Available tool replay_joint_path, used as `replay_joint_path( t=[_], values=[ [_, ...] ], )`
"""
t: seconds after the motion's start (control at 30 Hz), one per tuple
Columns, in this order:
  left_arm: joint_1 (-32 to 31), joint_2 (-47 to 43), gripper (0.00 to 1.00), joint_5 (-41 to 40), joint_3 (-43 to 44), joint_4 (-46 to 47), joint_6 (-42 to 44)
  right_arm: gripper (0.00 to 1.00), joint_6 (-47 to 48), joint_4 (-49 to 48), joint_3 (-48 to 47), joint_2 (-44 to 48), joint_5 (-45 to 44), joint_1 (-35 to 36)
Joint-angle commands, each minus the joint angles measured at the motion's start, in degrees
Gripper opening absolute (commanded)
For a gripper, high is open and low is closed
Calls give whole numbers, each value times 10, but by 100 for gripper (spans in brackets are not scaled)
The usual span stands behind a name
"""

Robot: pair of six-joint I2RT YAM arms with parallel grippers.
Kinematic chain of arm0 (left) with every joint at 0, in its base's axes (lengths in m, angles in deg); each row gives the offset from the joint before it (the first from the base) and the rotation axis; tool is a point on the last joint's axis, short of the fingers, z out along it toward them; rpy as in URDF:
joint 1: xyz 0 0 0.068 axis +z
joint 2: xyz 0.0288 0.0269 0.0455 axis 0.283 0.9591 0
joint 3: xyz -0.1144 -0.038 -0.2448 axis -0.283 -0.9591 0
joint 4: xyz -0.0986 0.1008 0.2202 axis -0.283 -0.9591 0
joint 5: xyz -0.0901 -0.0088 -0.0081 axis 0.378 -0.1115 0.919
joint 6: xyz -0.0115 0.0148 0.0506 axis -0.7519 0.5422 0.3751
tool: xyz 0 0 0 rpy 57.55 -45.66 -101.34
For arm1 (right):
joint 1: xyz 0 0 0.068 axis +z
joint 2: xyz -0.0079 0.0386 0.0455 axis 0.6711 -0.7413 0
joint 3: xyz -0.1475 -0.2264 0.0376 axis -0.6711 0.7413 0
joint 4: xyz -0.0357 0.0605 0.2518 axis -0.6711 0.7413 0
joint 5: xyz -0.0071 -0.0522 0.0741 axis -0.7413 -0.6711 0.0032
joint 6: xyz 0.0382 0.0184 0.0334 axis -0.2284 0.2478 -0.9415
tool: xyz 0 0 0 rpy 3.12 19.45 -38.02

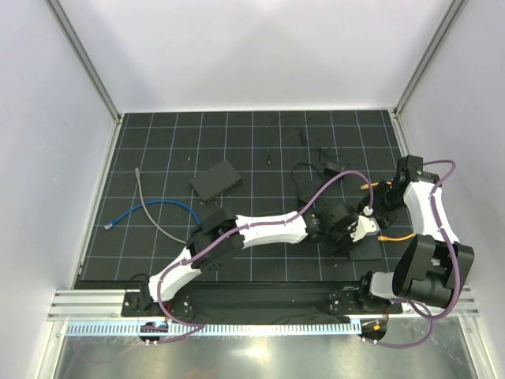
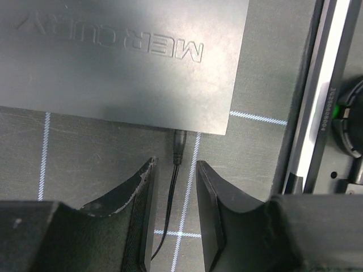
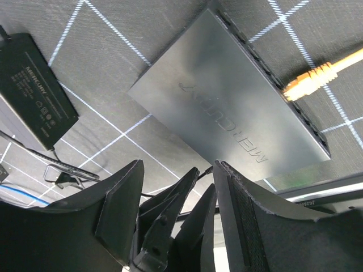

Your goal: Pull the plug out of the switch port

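The grey Mercury switch (image 2: 125,62) lies flat on the gridded mat, partly under both grippers (image 1: 364,251). A small black plug (image 2: 179,145) sits in its near edge, and its thin cable runs back between the fingers of my left gripper (image 2: 174,164). That gripper is open, astride the cable just short of the plug, touching neither. An orange plug (image 3: 306,79) is seated in a port on the switch's (image 3: 227,107) other long side. My right gripper (image 3: 178,164) is open above the switch's corner, with the left gripper's fingers showing between its own.
A black power adapter (image 3: 34,90) lies beyond the switch with its cable. A second dark box (image 1: 215,180) sits mid-mat, with a blue cable (image 1: 158,205) and a grey cable (image 1: 144,197) to its left. The orange cable (image 1: 398,235) runs right. The mounting rail (image 2: 317,102) borders the switch.
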Motion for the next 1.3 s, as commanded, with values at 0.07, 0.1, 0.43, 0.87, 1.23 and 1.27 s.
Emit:
replay_joint_path(
  t=[0.07, 0.1, 0.43, 0.87, 1.23, 1.27],
  values=[
    [-8, 2, 36, -8, -11, 26, 23, 59, 5, -19, 6, 7, 29, -3],
    [-8, 3, 36, -8, -12, 26, 23, 59, 4, -22, 7, 8, 29, -3],
    [-8, 6, 31, -14, -33, 49, 17, 53, 14, -41, 19, 8, 69, -3],
    [-10, -13, 3, -25, -83, 103, 8, 49, 17, -56, 39, 4, 101, -3],
    [-7, -43, 0, -49, -165, 182, 8, 26, 26, -63, 78, 1, 99, -1],
    [-7, -46, 0, -48, -170, 187, 8, 25, 21, -62, 83, 4, 95, 1]
  ],
)
